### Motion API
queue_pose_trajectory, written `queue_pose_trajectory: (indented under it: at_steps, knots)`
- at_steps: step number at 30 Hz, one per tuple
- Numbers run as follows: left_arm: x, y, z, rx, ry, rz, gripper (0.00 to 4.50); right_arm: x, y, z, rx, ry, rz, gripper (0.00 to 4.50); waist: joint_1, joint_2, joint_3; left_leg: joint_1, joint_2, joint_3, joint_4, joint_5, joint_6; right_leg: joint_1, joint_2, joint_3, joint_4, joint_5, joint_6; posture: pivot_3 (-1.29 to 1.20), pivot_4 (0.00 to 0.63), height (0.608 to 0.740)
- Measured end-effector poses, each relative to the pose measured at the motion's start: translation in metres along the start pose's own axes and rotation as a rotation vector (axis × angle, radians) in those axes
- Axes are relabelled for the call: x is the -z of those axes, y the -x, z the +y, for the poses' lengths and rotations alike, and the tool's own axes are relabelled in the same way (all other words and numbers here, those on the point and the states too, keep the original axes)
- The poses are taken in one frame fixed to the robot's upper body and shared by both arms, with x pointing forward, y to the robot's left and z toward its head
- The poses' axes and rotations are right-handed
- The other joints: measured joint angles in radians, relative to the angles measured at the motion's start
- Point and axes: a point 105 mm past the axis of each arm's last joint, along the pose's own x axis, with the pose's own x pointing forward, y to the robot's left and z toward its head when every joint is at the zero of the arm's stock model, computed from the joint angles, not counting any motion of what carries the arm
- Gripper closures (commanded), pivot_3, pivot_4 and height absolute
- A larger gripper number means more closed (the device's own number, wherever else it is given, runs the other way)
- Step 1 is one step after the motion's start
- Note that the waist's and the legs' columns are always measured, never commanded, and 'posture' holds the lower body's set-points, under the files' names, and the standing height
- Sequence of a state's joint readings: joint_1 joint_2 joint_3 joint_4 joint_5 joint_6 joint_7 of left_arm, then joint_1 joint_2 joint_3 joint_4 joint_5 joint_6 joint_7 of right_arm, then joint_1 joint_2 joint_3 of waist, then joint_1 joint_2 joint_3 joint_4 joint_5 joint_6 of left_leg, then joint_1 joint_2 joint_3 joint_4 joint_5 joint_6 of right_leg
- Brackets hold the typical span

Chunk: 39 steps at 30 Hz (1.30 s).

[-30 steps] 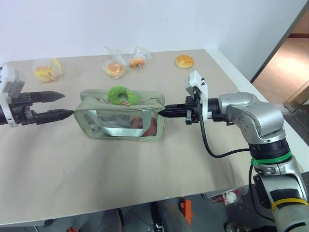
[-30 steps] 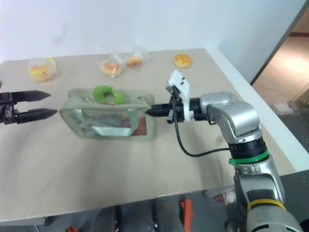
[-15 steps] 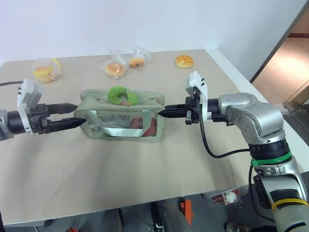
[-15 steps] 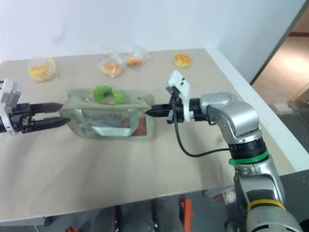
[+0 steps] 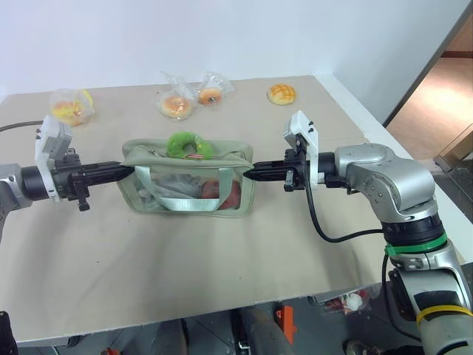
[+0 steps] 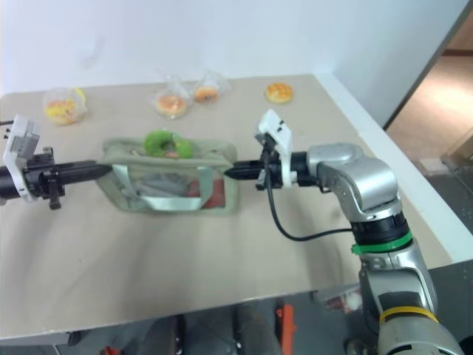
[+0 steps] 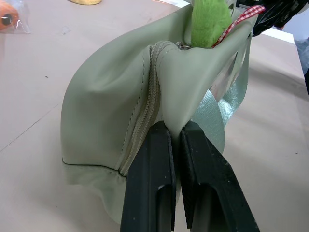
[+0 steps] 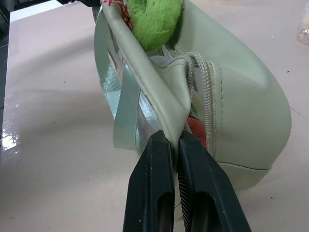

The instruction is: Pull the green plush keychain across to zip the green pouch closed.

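Our left claw (image 5: 124,171) has just clamped the green pouch (image 5: 189,183); our right claw (image 5: 251,174) grips the opposite end, so the green plush keychain (image 5: 186,143) can be pulled next.

The green pouch (image 5: 188,181) is pale sage green, with a clear front panel crossed by lighter mint webbing straps; something dark red shows through at its right end. On its top lies the green plush keychain (image 5: 186,143), bright lime, with a strip of red-and-white check. The table (image 5: 222,259) is plain beige. At the far side a bare bun (image 5: 281,94) is golden yellow, cross-hatched on top
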<state>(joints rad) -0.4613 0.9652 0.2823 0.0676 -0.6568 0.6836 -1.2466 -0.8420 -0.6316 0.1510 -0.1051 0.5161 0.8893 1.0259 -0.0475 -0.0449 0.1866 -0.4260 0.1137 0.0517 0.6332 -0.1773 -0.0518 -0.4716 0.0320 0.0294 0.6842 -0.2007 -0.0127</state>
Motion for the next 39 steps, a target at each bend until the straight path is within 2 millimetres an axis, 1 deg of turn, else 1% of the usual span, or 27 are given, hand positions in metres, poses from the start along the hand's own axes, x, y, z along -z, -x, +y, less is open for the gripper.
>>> queue_pose_trajectory:
  at_steps: [3, 5, 6, 9, 10, 12, 15, 18, 20, 22, 23, 25, 28, 31, 35, 39]
  knots:
    - [-0.001, -0.001, 0.001, -0.01, -0.005, 0.003, 4.47, 0.0, 0.0, 0.0, 0.001, 0.0, -0.001, 4.5, 0.0, 0.0, 0.0, 0.0, 0.0, 0.0, 0.0, 0.0, 0.0, 0.0, 0.0, 0.0, 0.0, 0.0, 0.0, 0.0, 0.15, 0.74]
    - [-0.001, -0.001, 0.002, -0.017, -0.01, 0.005, 4.5, -0.001, 0.0, 0.0, 0.002, -0.004, -0.009, 3.76, 0.0, 0.0, 0.0, 0.0, 0.0, 0.0, 0.0, 0.0, 0.0, 0.0, 0.0, 0.0, 0.0, 0.0, 0.0, 0.0, 0.15, 0.74]
    - [-0.001, -0.001, 0.003, -0.02, -0.01, 0.006, 4.5, -0.002, 0.001, 0.0, 0.001, -0.006, -0.016, 3.54, 0.0, 0.0, 0.0, 0.0, 0.0, 0.0, 0.0, 0.0, 0.0, 0.0, 0.0, 0.0, 0.0, 0.0, 0.0, 0.0, 0.15, 0.74]
    - [-0.001, -0.002, 0.003, -0.022, -0.014, 0.007, 4.5, -0.008, 0.006, 0.005, -0.025, 0.008, -0.038, 2.38, 0.001, 0.0, 0.0, 0.0, 0.0, 0.0, 0.0, 0.0, 0.0, 0.0, 0.0, 0.0, 0.0, 0.0, 0.0, 0.0, 0.15, 0.74]
    - [-0.002, -0.003, 0.004, -0.024, -0.016, 0.007, 4.5, -0.01, 0.008, 0.007, -0.035, 0.016, -0.041, 2.13, 0.002, 0.0, 0.0, 0.0, 0.0, 0.0, 0.0, 0.0, 0.0, 0.0, 0.0, 0.0, 0.0, 0.0, 0.0, 0.0, 0.15, 0.74]
    - [-0.001, -0.003, 0.004, -0.026, -0.014, 0.004, 4.5, -0.013, 0.013, 0.011, -0.059, 0.021, -0.052, 1.47, 0.002, 0.0, 0.0, 0.0, 0.0, 0.0, 0.0, 0.0, 0.0, 0.0, 0.0, 0.0, 0.0, 0.0, 0.0, 0.0, 0.15, 0.74]
    - [-0.001, -0.003, 0.005, -0.028, -0.012, 0.002, 4.5, -0.026, 0.026, 0.021, -0.123, 0.034, -0.112, 1.47, 0.002, 0.0, 0.0, 0.0, 0.0, 0.0, 0.0, 0.0, 0.0, 0.0, 0.0, 0.0, 0.0, 0.0, 0.0, 0.0, 0.15, 0.74]
    - [-0.001, -0.004, 0.006, -0.03, -0.009, 0.001, 4.5, -0.051, 0.044, 0.026, -0.148, 0.06, -0.228, 1.47, 0.002, 0.0, 0.0, 0.0, 0.0, 0.0, 0.0, 0.0, 0.0, 0.0, 0.0, 0.0, 0.0, 0.0, 0.0, 0.0, 0.15, 0.74]
    - [-0.001, -0.005, 0.007, -0.03, -0.009, 0.0, 4.5, -0.074, 0.053, 0.022, -0.135, 0.077, -0.324, 1.47, 0.0, 0.0, 0.0, 0.001, -0.001, 0.0, 0.0, 0.0, 0.0, 0.0, 0.0, 0.001, 0.0, 0.002, 0.0, 0.0, 0.15, 0.74]
    - [-0.001, -0.005, 0.007, -0.031, -0.006, -0.002, 4.5, -0.092, 0.053, 0.01, -0.07, 0.086, -0.376, 1.47, 0.0, 0.0, 0.0, 0.002, -0.002, -0.001, 0.0, 0.0, 0.0, 0.0, 0.001, 0.002, 0.0, 0.003, -0.001, 0.0, 0.15, 0.74]
    - [-0.001, -0.006, 0.008, -0.031, -0.005, -0.004, 4.5, -0.098, 0.049, 0.001, -0.029, 0.085, -0.383, 1.47, -0.001, 0.0, 0.0, 0.003, -0.003, -0.002, 0.0, 0.0, 0.0, 0.0, 0.001, 0.003, 0.0, 0.003, -0.002, 0.0, 0.15, 0.74]
    - [0.0, -0.008, 0.007, -0.027, -0.005, -0.009, 4.5, -0.097, 0.037, -0.011, 0.022, 0.076, -0.354, 1.47, 0.0, 0.0, 0.0, 0.003, -0.005, -0.004, 0.0, 0.001, 0.001, 0.0, 0.001, 0.005, 0.0, 0.004, -0.003, 0.0, 0.15, 0.74]
    - [0.0, -0.009, 0.008, -0.028, -0.01, -0.014, 4.5, -0.091, 0.005, -0.02, 0.023, 0.059, -0.282, 1.47, 0.0, 0.0, 0.0, 0.003, -0.009, -0.004, 0.0, 0.001, 0.001, 0.0, 0.001, 0.009, 0.0, 0.004, -0.002, 0.0, 0.15, 0.74]
    - [0.0, -0.011, 0.008, -0.026, -0.013, -0.018, 4.5, -0.092, -0.018, -0.021, -0.001, 0.086, -0.235, 1.47, 0.002, 0.0, 0.0, 0.002, -0.011, -0.004, 0.0, 0.001, 0.001, 0.0, -0.001, 0.011, -0.001, 0.006, 0.002, 0.0, 0.15, 0.74]
    - [-0.001, -0.012, 0.008, -0.029, -0.015, -0.021, 4.5, -0.098, -0.035, -0.023, -0.01, 0.129, -0.209, 1.47, 0.002, 0.0, 0.0, 0.002, -0.013, -0.002, 0.0, 0.0, 0.002, 0.0, -0.003, 0.013, -0.002, 0.005, 0.004, 0.0, 0.15, 0.74]
    - [-0.001, -0.012, 0.008, -0.03, -0.015, -0.023, 4.5, -0.089, -0.052, -0.019, -0.06, 0.147, -0.163, 1.47, 0.002, 0.0, 0.0, 0.002, -0.013, -0.003, 0.0, 0.0, 0.002, -0.001, -0.003, 0.013, -0.002, 0.006, 0.005, 0.0, 0.15, 0.74]
